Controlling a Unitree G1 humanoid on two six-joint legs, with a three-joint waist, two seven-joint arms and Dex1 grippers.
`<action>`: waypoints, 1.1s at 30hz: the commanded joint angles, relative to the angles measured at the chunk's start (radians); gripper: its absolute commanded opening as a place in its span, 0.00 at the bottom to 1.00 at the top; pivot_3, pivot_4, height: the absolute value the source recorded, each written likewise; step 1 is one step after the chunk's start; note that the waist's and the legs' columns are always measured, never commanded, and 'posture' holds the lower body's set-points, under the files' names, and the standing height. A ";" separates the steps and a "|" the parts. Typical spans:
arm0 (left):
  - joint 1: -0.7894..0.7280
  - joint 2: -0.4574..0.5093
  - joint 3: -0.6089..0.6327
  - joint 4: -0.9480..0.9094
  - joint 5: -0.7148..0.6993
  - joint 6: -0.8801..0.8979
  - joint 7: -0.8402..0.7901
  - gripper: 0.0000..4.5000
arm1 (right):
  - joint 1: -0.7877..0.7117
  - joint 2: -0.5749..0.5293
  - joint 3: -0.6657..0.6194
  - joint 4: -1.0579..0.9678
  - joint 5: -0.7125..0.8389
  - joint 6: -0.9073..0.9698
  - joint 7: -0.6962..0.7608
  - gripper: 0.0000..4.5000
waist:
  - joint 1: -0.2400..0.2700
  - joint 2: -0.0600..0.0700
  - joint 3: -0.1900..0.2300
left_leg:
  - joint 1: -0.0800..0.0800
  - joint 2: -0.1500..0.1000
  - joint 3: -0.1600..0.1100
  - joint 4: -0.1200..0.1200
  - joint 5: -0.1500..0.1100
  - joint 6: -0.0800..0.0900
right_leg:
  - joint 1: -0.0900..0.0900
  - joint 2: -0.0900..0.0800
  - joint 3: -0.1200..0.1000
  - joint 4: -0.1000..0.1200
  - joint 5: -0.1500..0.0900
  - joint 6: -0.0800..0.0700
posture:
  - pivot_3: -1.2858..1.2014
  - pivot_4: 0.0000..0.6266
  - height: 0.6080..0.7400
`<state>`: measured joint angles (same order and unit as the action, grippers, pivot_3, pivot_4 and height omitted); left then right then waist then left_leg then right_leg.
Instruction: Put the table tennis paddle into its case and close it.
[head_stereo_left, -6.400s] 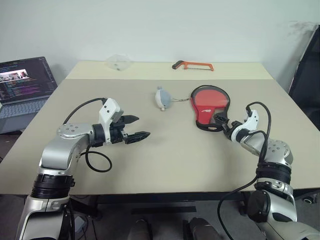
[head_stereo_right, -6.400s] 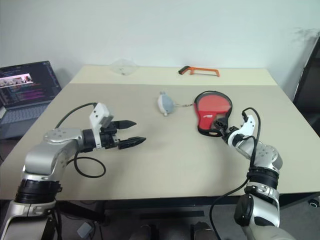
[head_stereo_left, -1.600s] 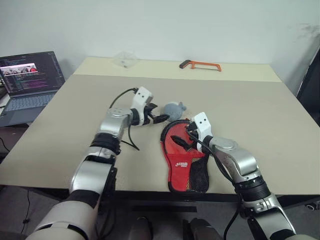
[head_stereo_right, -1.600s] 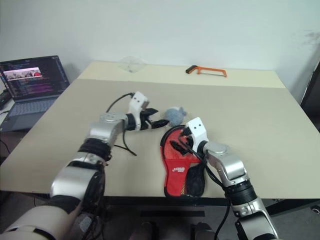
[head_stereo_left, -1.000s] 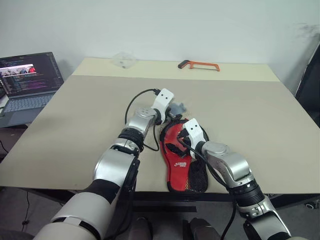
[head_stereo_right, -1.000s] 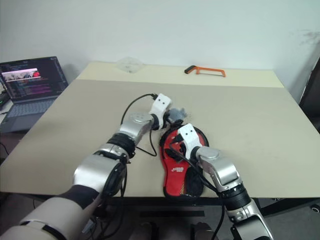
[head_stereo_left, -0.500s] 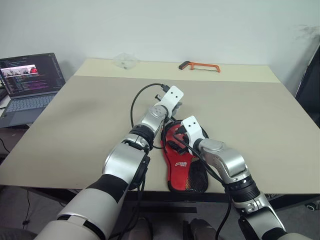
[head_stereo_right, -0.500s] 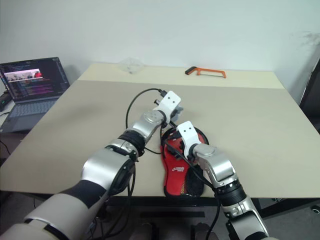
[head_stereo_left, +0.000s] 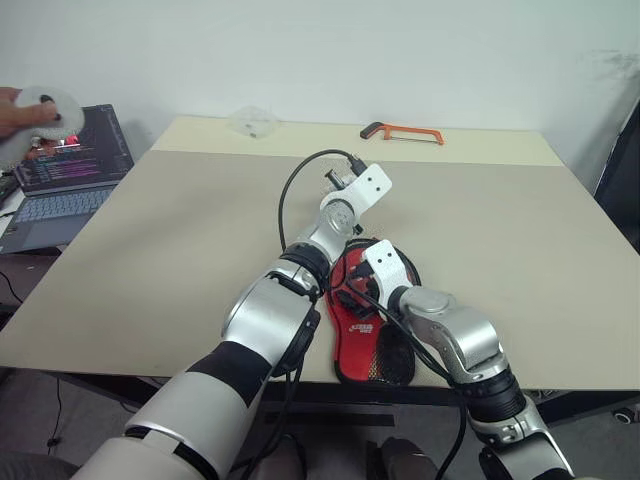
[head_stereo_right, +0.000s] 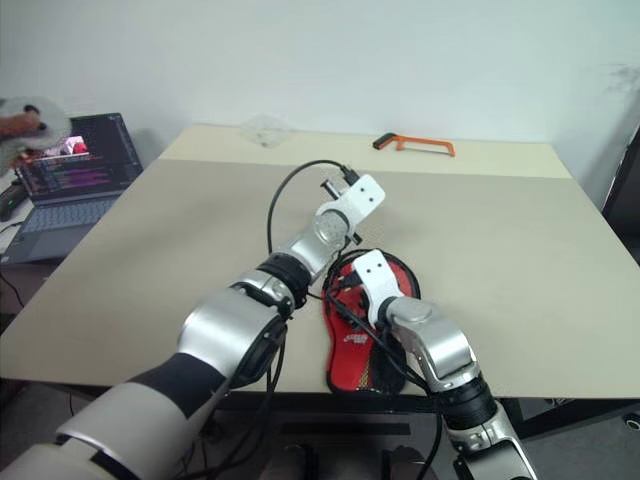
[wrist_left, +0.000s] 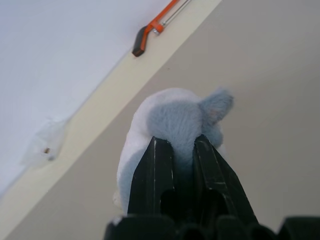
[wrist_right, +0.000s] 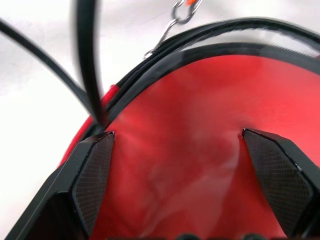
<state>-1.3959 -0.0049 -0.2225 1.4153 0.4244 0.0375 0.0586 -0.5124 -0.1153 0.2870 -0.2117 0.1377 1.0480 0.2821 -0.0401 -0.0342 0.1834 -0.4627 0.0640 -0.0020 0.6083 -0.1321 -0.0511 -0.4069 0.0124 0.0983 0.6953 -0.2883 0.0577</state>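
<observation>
Left eye view, paddle: we see the table tennis paddle (head_stereo_left: 362, 300) lying flat near the front edge of the table (head_stereo_left: 180, 250), red blade away from us, its handle end toward the table's front edge.
Case: the case (head_stereo_left: 392, 352) lies around the paddle; its black trim curves round the red blade, and dark mesh covers the part nearest the front edge. In the right wrist view the black rim (wrist_right: 210, 42) arcs over the red rubber, with a metal clip (wrist_right: 181, 11) just beyond it.
Plush toy: the small blue-and-white plush toy (wrist_left: 172, 125) sits between the left fingers (wrist_left: 152, 175) in the left wrist view, held off the table.
Left gripper: our left gripper (wrist_left: 177, 167) is clamped on the plush toy, both black fingers pressed into the soft fabric. In the head views our left arm reaches forward over the table, its white wrist block (head_stereo_left: 362, 186) just beyond the blade.
Right gripper: our right gripper (wrist_right: 187, 165) stands spread wide over the red blade, one finger at each side, holding nothing; we cannot tell whether the tips touch the case.
Hacksaw: an orange-framed hacksaw (head_stereo_left: 400, 131) lies at the far edge of the table, well apart from the case.
Clear wrapper: a crumpled clear piece (head_stereo_left: 250, 122) lies at the far edge, left of the hacksaw.
Laptop: an open laptop (head_stereo_left: 60, 170) stands off the table's left side.
Person: a hand (head_stereo_left: 30, 115) holding a white object shows at the left edge, above the laptop.
</observation>
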 joint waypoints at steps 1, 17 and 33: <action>-0.071 -0.020 -0.028 -0.029 0.053 -0.033 0.074 0.00 | 0.048 -0.002 0.042 -0.009 0.014 0.083 0.008 1.00 | 0.000 0.000 0.000 | 0.000 0.000 0.000 0.000 0.000 0.000 | 0.000 0.000 0.000 0.000 0.000 0.000 | 0.52 0.24 1.00; -0.041 -0.095 -0.075 -0.023 0.116 -0.088 -0.018 0.00 | 0.095 -0.009 0.050 -0.079 0.010 0.127 -0.013 1.00 | 0.008 0.000 0.000 | -0.001 0.000 0.000 0.000 0.000 0.000 | 0.000 0.000 0.000 -0.004 0.000 0.001 | 0.52 0.24 1.00; 0.038 -0.061 -0.168 -0.032 0.175 -0.181 -0.255 0.99 | 0.032 -0.044 0.053 0.035 0.006 0.035 0.051 1.00 | -0.002 0.000 -0.008 | 0.002 0.000 0.001 0.000 0.000 0.000 | 0.002 0.000 0.001 -0.003 0.001 0.001 | 0.52 0.24 1.00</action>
<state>-1.3615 -0.0567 -0.3793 1.4176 0.5916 -0.1162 -0.1819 -0.4910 -0.1533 0.3354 -0.2464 0.1382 1.0652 0.3227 -0.0425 -0.0341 0.1758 -0.4602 0.0639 -0.0010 0.6079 -0.1323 -0.0514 -0.4046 0.0121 0.0994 0.6920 -0.2877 0.0587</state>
